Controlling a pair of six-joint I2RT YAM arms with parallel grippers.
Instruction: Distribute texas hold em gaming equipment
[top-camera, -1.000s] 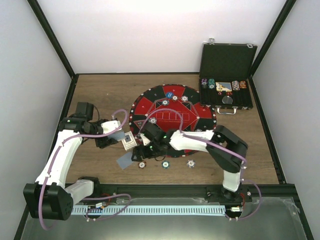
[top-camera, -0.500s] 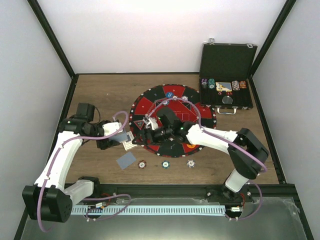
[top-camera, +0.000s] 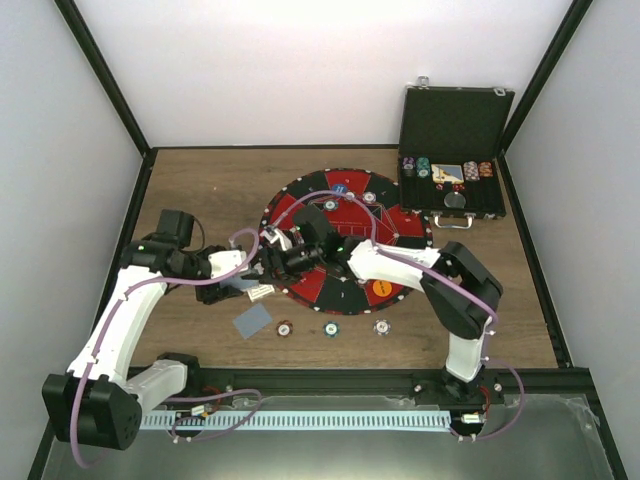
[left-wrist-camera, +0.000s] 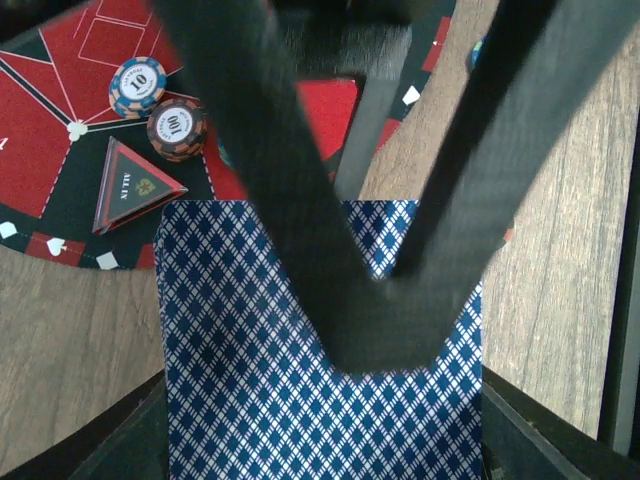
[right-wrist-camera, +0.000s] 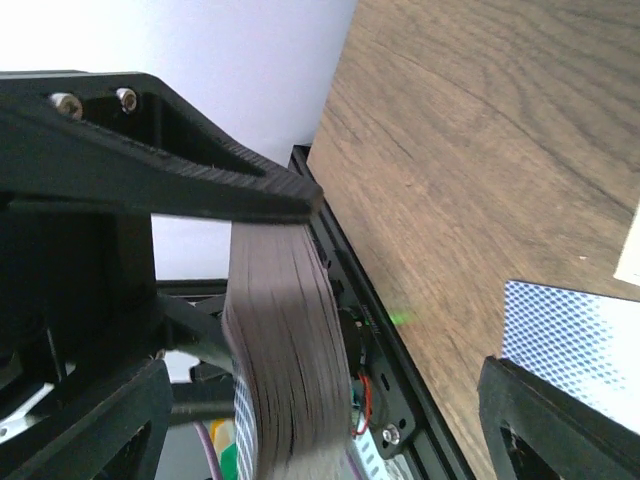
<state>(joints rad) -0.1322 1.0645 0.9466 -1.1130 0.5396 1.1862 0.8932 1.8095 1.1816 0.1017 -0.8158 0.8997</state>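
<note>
My left gripper is shut on a deck of blue-diamond-backed playing cards just off the left edge of the mat. My right gripper is open, its black fingers spread in a V over the deck's top card. In the right wrist view the deck's edge lies against the upper finger. One card lies face down on the wood. Three chips sit in a row near the front. Two chips and a black triangular marker rest on the mat.
The round red-and-black mat carries an orange button, a blue button and more chips. A black hinged case stands open at the back right with chips inside. A black frame rail borders the table.
My right gripper has swung from the front of the mat back and left onto the deck. My left gripper with the deck has shifted a little. The lone card and chips have not moved.
</note>
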